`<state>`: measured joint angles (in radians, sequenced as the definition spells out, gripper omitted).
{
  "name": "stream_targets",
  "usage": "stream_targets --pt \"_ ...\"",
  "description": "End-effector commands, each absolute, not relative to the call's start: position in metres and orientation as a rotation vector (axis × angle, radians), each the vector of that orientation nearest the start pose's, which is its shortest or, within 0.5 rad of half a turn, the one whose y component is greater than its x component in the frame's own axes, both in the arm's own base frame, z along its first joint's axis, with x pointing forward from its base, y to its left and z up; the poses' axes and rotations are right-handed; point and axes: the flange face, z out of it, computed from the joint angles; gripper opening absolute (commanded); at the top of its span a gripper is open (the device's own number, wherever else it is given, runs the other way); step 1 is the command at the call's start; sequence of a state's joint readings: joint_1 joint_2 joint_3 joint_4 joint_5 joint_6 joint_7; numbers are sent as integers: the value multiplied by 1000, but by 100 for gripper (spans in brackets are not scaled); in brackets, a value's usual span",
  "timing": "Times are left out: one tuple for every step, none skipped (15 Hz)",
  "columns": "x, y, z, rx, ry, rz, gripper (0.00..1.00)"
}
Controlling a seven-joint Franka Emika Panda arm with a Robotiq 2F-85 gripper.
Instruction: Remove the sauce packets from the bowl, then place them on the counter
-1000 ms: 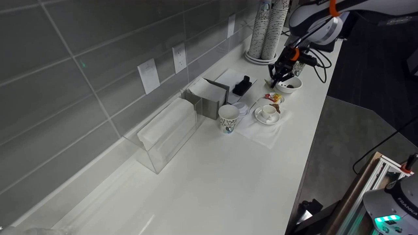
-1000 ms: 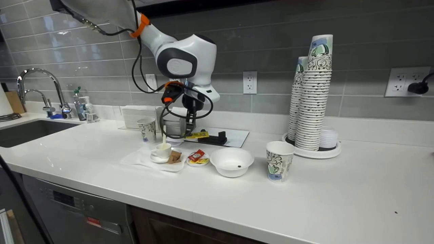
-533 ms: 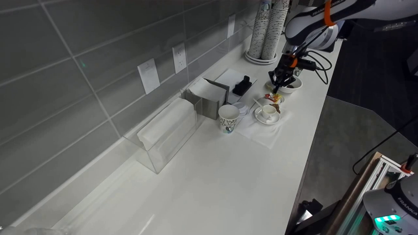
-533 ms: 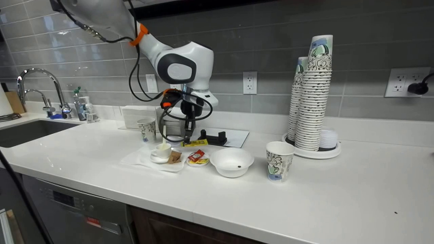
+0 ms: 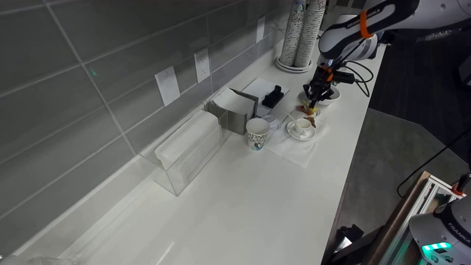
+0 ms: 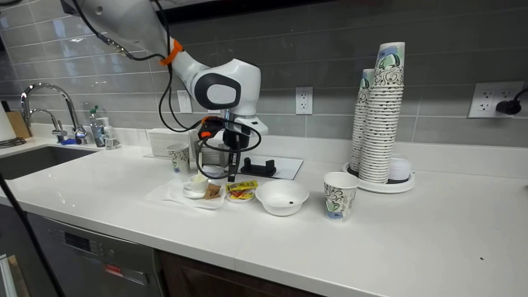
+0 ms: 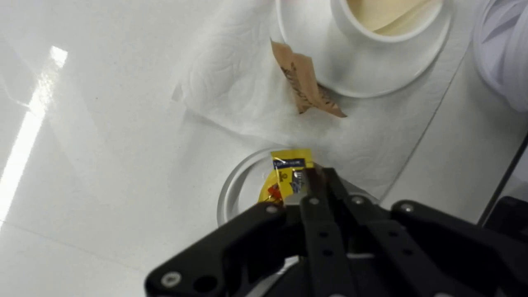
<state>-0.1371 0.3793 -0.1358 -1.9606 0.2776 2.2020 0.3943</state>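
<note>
I find the yellow packet over the clear dish, partly hiding a red packet, beside the bowl. The tips of my gripper stand close together at the yellow packet's edge; whether pinching it, I cannot tell. Risk: opening here would likely miss the counter; low sideways travel could drag the dish.

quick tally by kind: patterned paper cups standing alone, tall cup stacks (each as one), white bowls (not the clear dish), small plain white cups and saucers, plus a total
Patterned paper cups standing alone: 2
Tall cup stacks: 2
White bowl: 1
Small plain white cup: 1
Saucer: 1
Total: 7
</note>
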Motion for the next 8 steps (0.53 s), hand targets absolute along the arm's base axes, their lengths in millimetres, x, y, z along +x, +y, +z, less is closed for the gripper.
stream_targets --pt "580 -148 275 -2757 1236 199 40" --pt "580 -148 277 -2761 1238 195 46" --pt "579 -148 279 -2762 1243 198 54" --pt "578 -150 283 -2769 1258 192 60" --pt "578 -151 287 -2777 1282 168 66" --pt "575 -154 295 -2788 1288 150 74" --pt "573 -156 303 -2818 1286 108 81" --pt "572 -158 313 -2846 1269 65 88"
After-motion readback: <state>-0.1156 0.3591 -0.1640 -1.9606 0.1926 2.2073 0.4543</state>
